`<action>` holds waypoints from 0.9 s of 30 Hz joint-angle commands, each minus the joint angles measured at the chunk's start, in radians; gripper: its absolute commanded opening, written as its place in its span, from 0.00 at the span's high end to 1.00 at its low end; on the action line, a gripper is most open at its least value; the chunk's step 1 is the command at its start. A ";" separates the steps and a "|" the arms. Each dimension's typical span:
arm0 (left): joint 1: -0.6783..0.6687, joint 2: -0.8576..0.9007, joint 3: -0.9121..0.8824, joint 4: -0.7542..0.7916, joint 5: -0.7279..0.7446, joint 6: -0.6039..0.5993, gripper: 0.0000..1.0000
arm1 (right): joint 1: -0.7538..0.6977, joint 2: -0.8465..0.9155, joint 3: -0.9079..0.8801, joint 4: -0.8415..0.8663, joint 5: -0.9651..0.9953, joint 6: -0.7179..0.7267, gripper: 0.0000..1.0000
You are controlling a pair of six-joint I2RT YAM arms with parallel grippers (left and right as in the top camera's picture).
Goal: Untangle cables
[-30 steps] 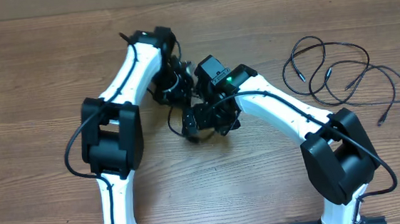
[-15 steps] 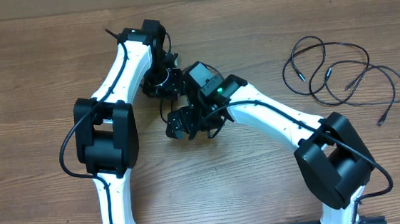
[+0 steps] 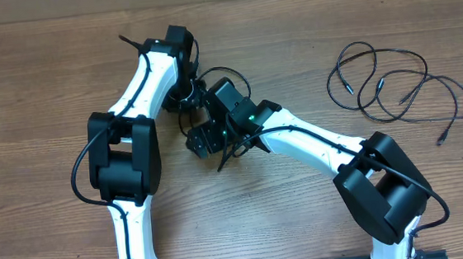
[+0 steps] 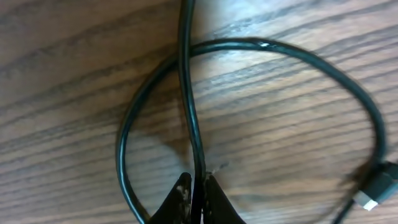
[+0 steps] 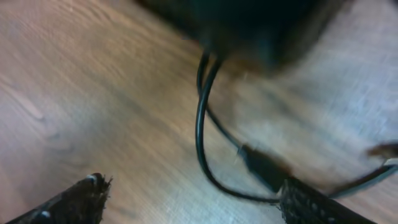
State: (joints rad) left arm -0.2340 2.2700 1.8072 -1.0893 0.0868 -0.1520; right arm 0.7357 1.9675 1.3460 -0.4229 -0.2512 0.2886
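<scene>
Left pincer (image 4: 198, 186) pinches a smooth black cable (image 4: 186, 93), looped on grainy wooden desk (image 4: 280, 124). Right pincer (image 5: 193, 183) stands spread.

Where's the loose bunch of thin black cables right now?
Overhead view: the loose bunch of thin black cables lies on the right side of the wooden table, beyond the right arm's elbow.

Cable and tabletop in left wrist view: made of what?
Cable: probably rubber or PVC jacket, smooth black, slightly glossy; a glint shows on the loop. Table: wood or wood-look laminate, brown, matte; visible grain lines, but which one is unclear.
</scene>
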 commanded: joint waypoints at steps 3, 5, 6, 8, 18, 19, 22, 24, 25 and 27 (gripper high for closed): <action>0.001 -0.013 -0.066 0.055 -0.047 -0.013 0.91 | 0.005 0.059 -0.005 0.046 0.042 -0.041 0.17; 0.006 -0.013 -0.088 0.082 -0.046 -0.013 0.89 | 0.005 0.074 -0.005 0.052 0.041 -0.059 0.19; 0.007 -0.013 -0.098 0.093 -0.046 -0.013 0.89 | 0.005 0.084 -0.005 0.052 0.042 -0.059 0.19; 0.008 -0.013 -0.121 0.121 -0.047 -0.013 0.87 | 0.005 0.098 -0.005 0.055 0.042 -0.059 0.19; 0.009 -0.013 -0.146 0.136 -0.026 -0.013 0.76 | 0.005 0.128 -0.005 0.048 0.042 -0.115 0.51; 0.012 -0.013 -0.137 0.124 -0.011 -0.012 0.74 | 0.005 0.128 -0.005 0.046 0.042 -0.116 0.51; 0.019 -0.014 -0.082 0.066 0.056 -0.002 0.72 | 0.005 0.128 -0.005 0.042 0.042 -0.116 0.50; 0.027 -0.015 -0.027 0.018 0.106 0.003 0.69 | 0.005 0.128 -0.005 0.041 0.042 -0.140 0.47; 0.031 -0.015 0.001 -0.004 0.129 0.011 0.68 | 0.005 0.128 -0.005 0.040 0.041 -0.156 0.46; 0.039 -0.015 0.068 -0.053 0.182 0.026 0.64 | 0.007 0.128 -0.005 0.039 0.041 -0.167 0.44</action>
State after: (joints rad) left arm -0.2035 2.2616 1.7630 -1.1149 0.1349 -0.1513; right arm 0.7353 2.0712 1.3472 -0.3653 -0.2050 0.1501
